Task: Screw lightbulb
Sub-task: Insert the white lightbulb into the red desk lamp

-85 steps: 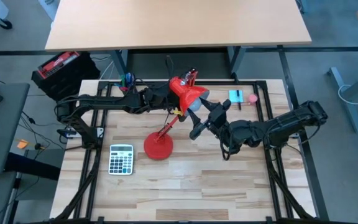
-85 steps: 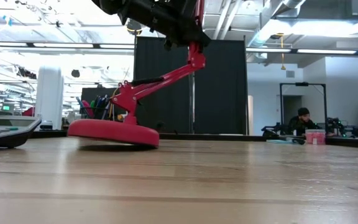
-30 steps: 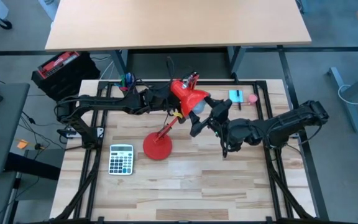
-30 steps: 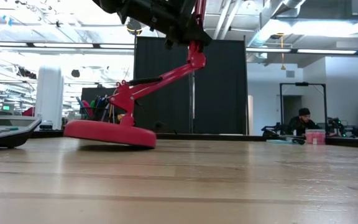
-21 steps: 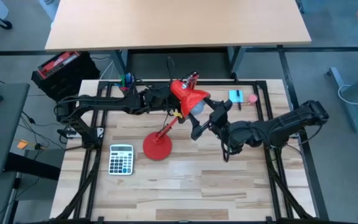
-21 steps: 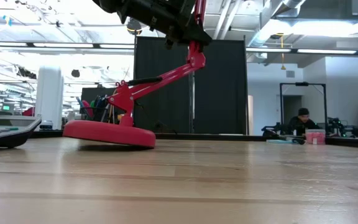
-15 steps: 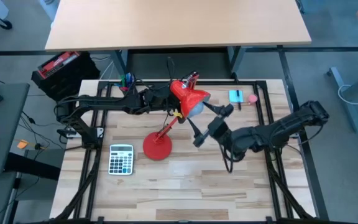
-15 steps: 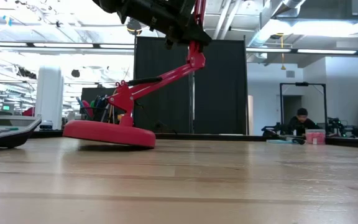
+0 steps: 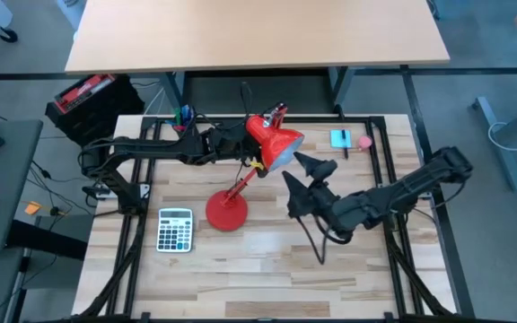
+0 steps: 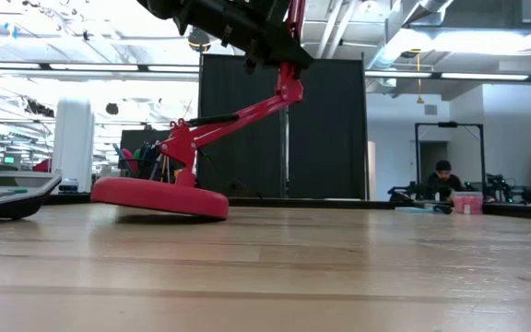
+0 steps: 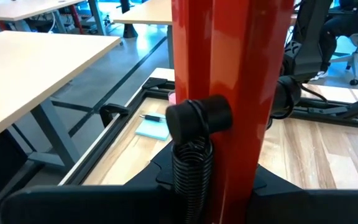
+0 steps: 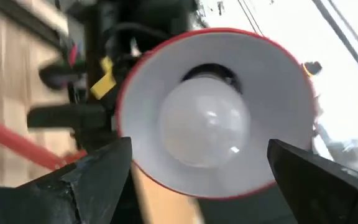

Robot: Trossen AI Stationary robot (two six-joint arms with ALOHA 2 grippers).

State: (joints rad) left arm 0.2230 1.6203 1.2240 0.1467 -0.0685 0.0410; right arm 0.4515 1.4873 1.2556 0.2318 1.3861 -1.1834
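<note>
The small pale white rounded lightbulb sits inside the red cone shade of the desk lamp. The right claw hangs released at the shade's five o'clock, apart from it. The left claw stays clenched on the lamp's red arm above the wooden surface.

Wooden table with red lamp base, calculator, blue notepad.
</note>
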